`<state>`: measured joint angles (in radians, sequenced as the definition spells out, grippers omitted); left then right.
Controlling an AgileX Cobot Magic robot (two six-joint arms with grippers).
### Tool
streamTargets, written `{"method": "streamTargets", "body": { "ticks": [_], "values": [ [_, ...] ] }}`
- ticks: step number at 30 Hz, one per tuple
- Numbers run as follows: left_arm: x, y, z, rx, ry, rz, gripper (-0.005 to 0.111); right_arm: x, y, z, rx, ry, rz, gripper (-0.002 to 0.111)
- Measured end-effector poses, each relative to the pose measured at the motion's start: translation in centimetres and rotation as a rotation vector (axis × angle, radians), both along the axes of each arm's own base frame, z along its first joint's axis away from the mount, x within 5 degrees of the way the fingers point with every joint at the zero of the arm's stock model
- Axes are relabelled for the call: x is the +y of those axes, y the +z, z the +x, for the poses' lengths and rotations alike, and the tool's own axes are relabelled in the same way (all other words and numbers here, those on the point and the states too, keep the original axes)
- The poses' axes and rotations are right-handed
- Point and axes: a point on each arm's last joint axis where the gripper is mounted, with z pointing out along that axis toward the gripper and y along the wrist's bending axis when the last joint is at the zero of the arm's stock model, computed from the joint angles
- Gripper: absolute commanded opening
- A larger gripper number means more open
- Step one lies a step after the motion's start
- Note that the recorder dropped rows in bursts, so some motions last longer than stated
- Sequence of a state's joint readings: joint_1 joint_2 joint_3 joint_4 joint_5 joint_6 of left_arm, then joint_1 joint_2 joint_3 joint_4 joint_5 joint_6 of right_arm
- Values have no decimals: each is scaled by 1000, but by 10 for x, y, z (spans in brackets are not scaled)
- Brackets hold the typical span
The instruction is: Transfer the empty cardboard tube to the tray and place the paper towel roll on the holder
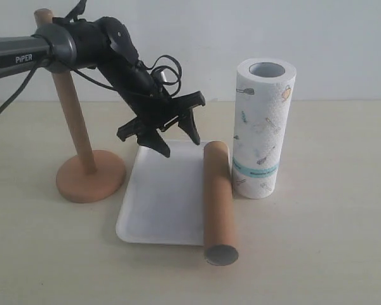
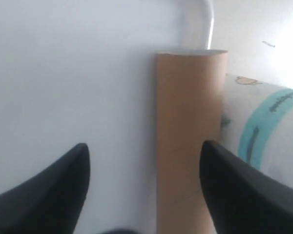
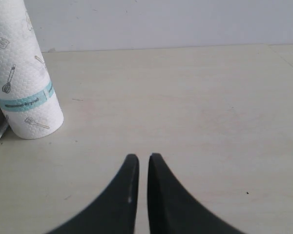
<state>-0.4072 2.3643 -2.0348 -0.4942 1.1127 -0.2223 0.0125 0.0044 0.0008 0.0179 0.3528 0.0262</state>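
Observation:
The brown cardboard tube (image 1: 218, 202) (image 2: 188, 141) lies along the right rim of the white tray (image 1: 162, 197) (image 2: 68, 87), its near end past the tray's front edge. My left gripper (image 1: 179, 145) (image 2: 144, 151) hangs open above the tray's far end, holding nothing, with the tube below it and nearer one finger. The paper towel roll (image 1: 263, 128) (image 2: 263, 122) (image 3: 20, 73) stands upright just right of the tube. The wooden holder (image 1: 82, 149) stands left of the tray, its rod bare. My right gripper (image 3: 140, 157) is shut over bare table, out of the exterior view.
The left arm (image 1: 63, 47) reaches in from the left, passing in front of the holder's rod top. A white wall runs behind the table. Light wood tabletop (image 3: 185, 97) spreads to the right of the roll.

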Motion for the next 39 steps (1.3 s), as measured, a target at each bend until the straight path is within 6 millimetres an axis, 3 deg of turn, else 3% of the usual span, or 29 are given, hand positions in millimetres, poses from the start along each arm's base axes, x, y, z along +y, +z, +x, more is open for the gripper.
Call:
{"method": "streamTargets", "body": {
  "ticks": [3, 7, 12, 13, 17, 20, 23, 28, 31, 35, 39],
  "values": [
    [-1, 23, 1, -47, -15, -20, 48, 0, 0, 0, 0, 0, 0, 7],
    [1, 64, -3, -117, -65, -46, 6, 0, 0, 0, 0, 0, 0, 7],
    [4, 108, -9, -261, -162, -68, 4, 0, 0, 0, 0, 0, 0, 7],
    [6, 129, -14, -322, -189, -78, 4, 0, 0, 0, 0, 0, 0, 7],
    [14, 181, -30, -462, -208, -98, 4, 0, 0, 0, 0, 0, 0, 7],
    [37, 249, -60, -668, -196, -28, 4, 0, 0, 0, 0, 0, 0, 7],
    [54, 284, -82, -776, -177, 23, 4, 0, 0, 0, 0, 0, 0, 7],
    [94, 371, -167, -1050, -181, 17, 4, 0, 0, 0, 0, 0, 0, 7],
    [119, 408, -221, -1194, -163, 30, 4, 0, 0, 0, 0, 0, 0, 7],
    [146, 426, -270, -1288, -129, 78, 4, 0, 0, 0, 0, 0, 0, 7],
    [173, 419, -313, -1310, -93, 167, 4, 0, 0, 0, 0, 0, 0, 7]
  ]
}}
